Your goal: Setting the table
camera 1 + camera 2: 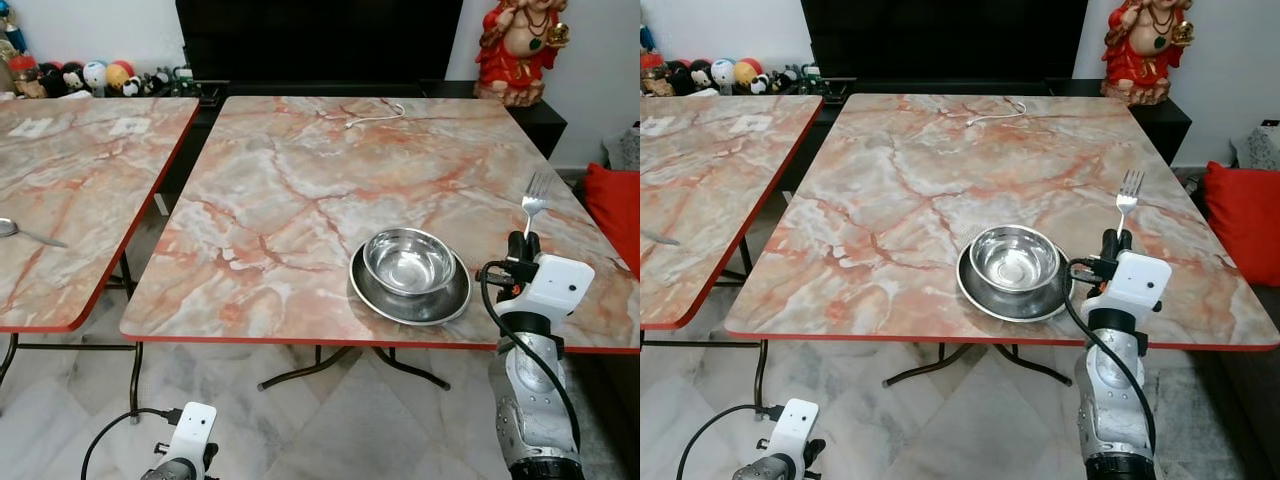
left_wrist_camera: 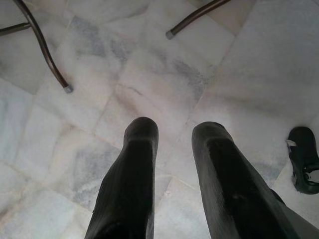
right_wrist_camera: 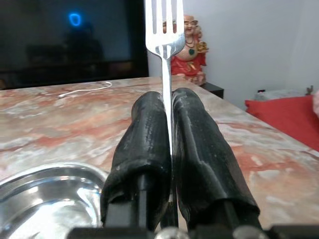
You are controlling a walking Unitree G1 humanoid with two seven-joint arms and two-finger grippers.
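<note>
A steel bowl [image 1: 409,261] sits inside a steel plate [image 1: 372,293] near the front edge of the marble-patterned table [image 1: 300,180]. Just right of the plate, my right gripper [image 1: 523,243] is shut on a silver fork [image 1: 535,194], held about level with the tines forward; the right wrist view has the fork [image 3: 165,30] pinched between the black fingers [image 3: 142,134]. My left gripper [image 2: 174,130] hangs low over the floor, open, with nothing between its fingers. A spoon [image 1: 18,231] lies on the second table [image 1: 70,180] to the left.
A white cable [image 1: 375,115] lies at the table's far side. Behind stand a dark TV cabinet [image 1: 320,40], a red statue [image 1: 520,45] and small figurines [image 1: 90,75]. A red cushion [image 1: 615,205] is at the right. Table legs [image 2: 45,50] stand on the marble floor.
</note>
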